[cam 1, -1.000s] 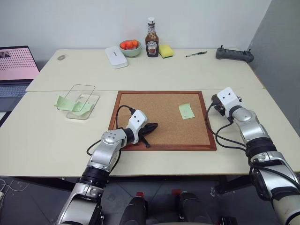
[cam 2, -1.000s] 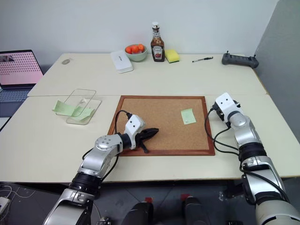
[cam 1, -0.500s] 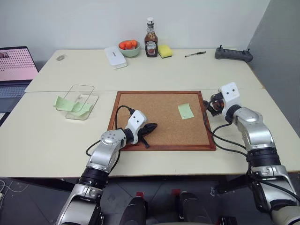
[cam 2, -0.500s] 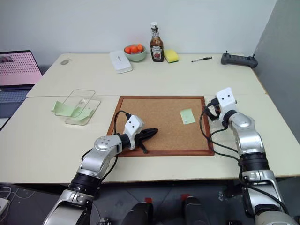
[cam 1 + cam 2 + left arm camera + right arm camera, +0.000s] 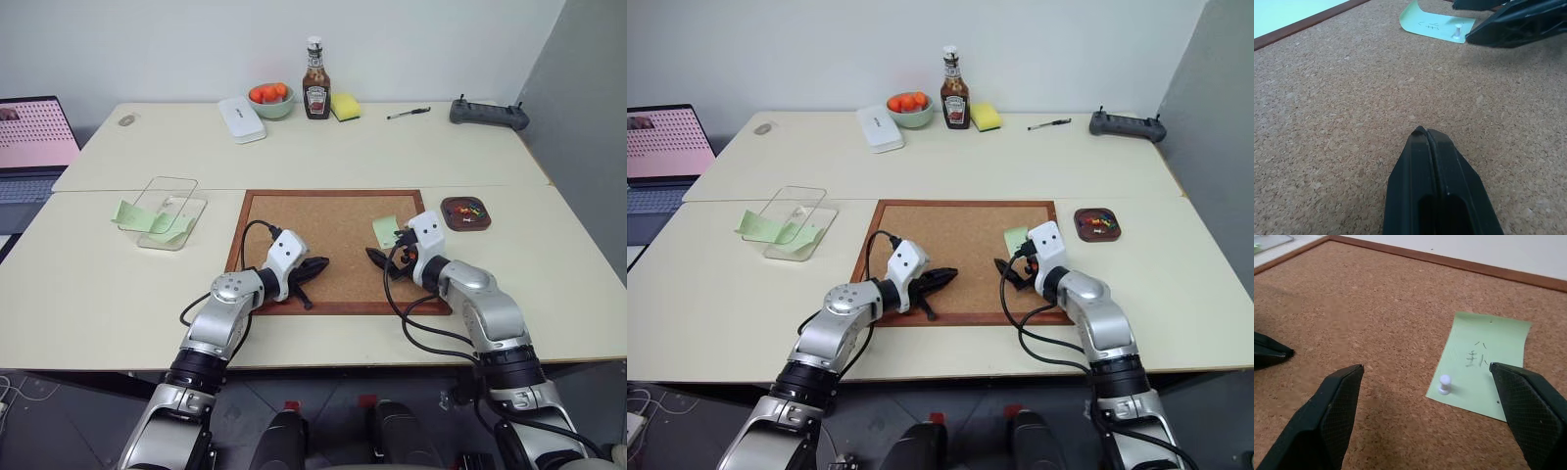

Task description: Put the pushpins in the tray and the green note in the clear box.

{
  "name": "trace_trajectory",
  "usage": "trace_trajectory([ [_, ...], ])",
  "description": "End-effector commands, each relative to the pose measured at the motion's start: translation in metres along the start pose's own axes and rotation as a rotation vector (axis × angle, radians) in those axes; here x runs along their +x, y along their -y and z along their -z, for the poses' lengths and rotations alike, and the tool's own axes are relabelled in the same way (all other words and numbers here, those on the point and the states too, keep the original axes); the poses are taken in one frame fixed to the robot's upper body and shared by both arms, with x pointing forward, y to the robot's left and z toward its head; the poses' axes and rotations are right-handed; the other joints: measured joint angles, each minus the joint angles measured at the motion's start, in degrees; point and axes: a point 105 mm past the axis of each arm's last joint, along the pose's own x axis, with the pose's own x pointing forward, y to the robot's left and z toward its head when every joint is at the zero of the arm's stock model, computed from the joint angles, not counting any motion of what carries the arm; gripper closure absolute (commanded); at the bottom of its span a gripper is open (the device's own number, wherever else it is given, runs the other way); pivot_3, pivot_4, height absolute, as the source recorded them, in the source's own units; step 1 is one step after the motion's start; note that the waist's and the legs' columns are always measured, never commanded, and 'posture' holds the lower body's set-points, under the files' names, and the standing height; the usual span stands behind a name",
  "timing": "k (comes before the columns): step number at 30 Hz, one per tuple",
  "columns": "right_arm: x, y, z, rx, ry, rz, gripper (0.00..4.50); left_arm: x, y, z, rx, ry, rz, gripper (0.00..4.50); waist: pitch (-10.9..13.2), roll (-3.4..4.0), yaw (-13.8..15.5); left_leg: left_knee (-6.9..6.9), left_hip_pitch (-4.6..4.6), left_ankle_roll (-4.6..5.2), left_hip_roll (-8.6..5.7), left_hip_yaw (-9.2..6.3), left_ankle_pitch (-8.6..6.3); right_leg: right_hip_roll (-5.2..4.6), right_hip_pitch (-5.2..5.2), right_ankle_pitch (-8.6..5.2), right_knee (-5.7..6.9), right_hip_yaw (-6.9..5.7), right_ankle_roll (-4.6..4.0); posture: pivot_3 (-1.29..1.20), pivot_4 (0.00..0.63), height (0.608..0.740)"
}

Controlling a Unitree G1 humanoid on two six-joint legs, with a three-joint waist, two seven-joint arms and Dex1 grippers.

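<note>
Your right gripper (image 5: 1425,431) has its jaws spread wide over the corkboard (image 5: 323,220), holding nothing, with the green note (image 5: 1484,362) lying between and just ahead of the fingertips. A white pushpin (image 5: 1444,383) stands upright near that note's near edge, pinning it to the cork. Your left gripper (image 5: 315,264) has its jaws pressed together, empty, tips low over the cork near the board's middle.

Since a second ago your right arm has swung in from beside the board's right edge onto the board, and that uncovered the tray (image 5: 465,211), which sits on the desk (image 5: 98,294) just off the board's right frame with small coloured pushpins (image 5: 474,207) inside. Your left arm has not shifted.

The clear box (image 5: 174,217) lies well off to the left on the desk, beyond the board's left frame, with its lid (image 5: 160,203) tilted against it and other green notes (image 5: 132,212) at and in it. The cork between your two grippers is bare and open. The board's wooden frame (image 5: 338,308) runs just under both wrists on the near side. A bottle (image 5: 315,88), bowl (image 5: 272,101), white case (image 5: 242,118) and sponge (image 5: 345,106) stand far back.
</note>
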Motion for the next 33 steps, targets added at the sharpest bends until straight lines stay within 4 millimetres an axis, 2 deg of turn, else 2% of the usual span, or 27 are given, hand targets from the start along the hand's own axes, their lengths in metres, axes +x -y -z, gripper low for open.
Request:
trace_trajectory([
  [1,0.003,0.007,-0.016,-0.016,0.068,0.031,0.57,-0.001,0.009,0.028,-0.048,-0.102,0.022,4.50,0.0,0.00,0.0,0.00,0.01,0.00,0.01,0.00,0.00,0.00,0.00,0.00,0.00,-0.01,0.00,0.00,0.150,0.740],
  [4,0.002,0.008,-0.015,-0.011,0.069,0.028,1.28,-0.002,0.009,0.029,-0.049,-0.102,0.020,4.50,0.0,0.00,0.0,-0.01,0.00,0.00,0.00,0.00,0.00,0.00,0.00,0.00,0.01,0.00,0.00,0.00,0.150,0.740],
  [14,-0.003,0.013,-0.012,-0.008,0.067,0.023,3.17,-0.002,0.010,0.031,-0.053,-0.104,0.019,4.50,0.0,0.00,0.0,-0.01,-0.01,0.00,0.00,-0.01,0.00,0.00,0.00,0.00,0.00,-0.01,-0.01,0.00,0.150,0.740],
  [20,-0.002,0.008,-0.016,-0.046,0.075,0.002,4.46,-0.002,0.010,0.031,-0.051,-0.106,0.021,4.50,0.0,0.00,0.0,-0.01,-0.01,0.00,0.00,-0.01,0.00,0.00,0.00,0.00,-0.01,-0.01,0.00,0.00,0.150,0.740],
  [26,-0.002,0.000,-0.022,-0.084,0.107,-0.031,4.49,-0.003,0.009,0.031,-0.051,-0.109,0.017,4.50,0.0,0.00,0.0,-0.01,-0.01,0.00,0.00,-0.01,0.00,0.00,0.00,0.00,-0.01,-0.01,0.00,0.00,0.150,0.740],
  [33,-0.009,-0.021,-0.050,-0.122,0.257,-0.122,4.49,-0.002,0.010,0.032,-0.053,-0.109,0.017,4.50,0.0,0.00,-0.1,-0.03,-0.09,0.00,0.00,-0.03,0.00,0.00,-0.09,0.00,-0.01,-0.03,0.00,0.00,0.150,0.740],
])
